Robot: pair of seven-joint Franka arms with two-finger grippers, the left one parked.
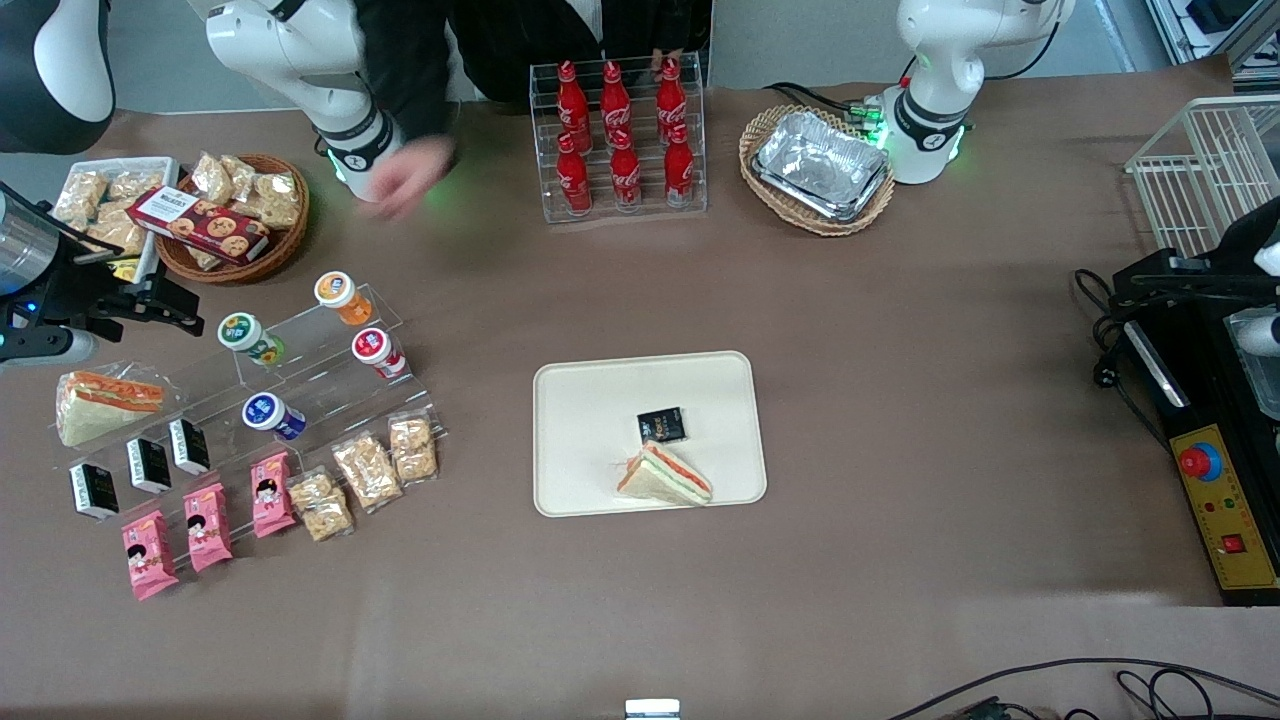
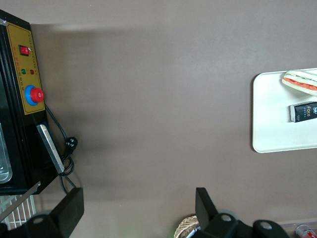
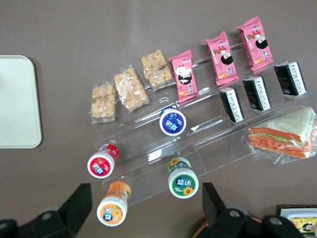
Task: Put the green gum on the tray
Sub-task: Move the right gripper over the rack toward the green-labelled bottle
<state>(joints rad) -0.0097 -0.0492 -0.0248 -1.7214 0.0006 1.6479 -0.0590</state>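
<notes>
Green gum (image 3: 183, 184) on acrylic step | gripper (image 3: 143, 208) above, apparently open | tray (image 1: 590, 420) apart

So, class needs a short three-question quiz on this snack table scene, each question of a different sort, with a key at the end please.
1. True or false: the green gum already lies on the tray.
2. Multiple choice: which things rest on the tray? A) a sandwich and a small black packet B) a cola bottle C) nothing
3. Short answer: where is the gripper, and are its fingers open or shut?

Key
1. False: it stands on the clear stepped display stand, beside the orange-lidded canister.
2. A
3. It hovers above the stand near the green gum, fingers open and holding nothing.
</notes>
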